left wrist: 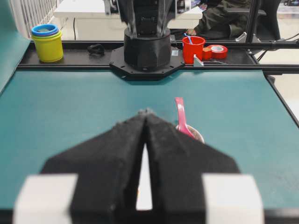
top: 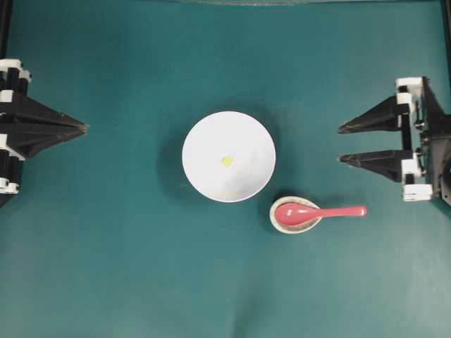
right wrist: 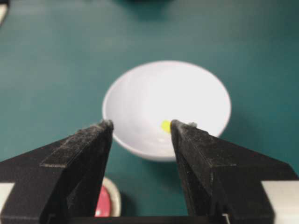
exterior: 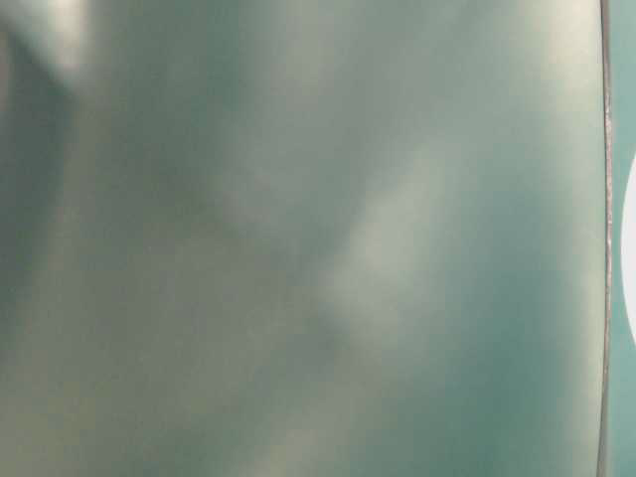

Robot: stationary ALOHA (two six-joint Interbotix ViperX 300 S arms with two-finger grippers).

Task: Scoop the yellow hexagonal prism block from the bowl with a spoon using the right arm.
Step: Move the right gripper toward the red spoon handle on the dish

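While the yellow hexagonal prism block (top: 227,161) lies alone near the middle of the bowl (top: 204,176), a small bright speck on the white floor, nothing has touched it yet; the bowl sits at the centre of the teal table (top: 127,267), and just beside its lower right rim the spoon (top: 310,213) rests with its pink-red scoop in a small speckled dish (top: 276,222) and its handle pointing toward the right side of the overhead view. The right gripper (top: 340,144) hangs well apart from both, its jaws spread wide and holding nothing; from its own wrist view the block shows between the two black fingers (right wrist: 84,154), with the bowl ahead and the dish low at the left. The left gripper (top: 84,127) is pressed closed and empty at the far left, well clear of everything.

The step in hand looks to be the approach to the spoon's handle. The handle is short, glossy and lies low against the table, so a pinch taken off-centre could let it swivel or slide out; a descent too close to the scoop could tip the dish or knock it against the bowl. Later, the block being far smaller than the scoop, a steep or hasty sweep would likely chase it round the curved wall or flick it over the rim rather than lift it. The table-level view is too blurred to help.
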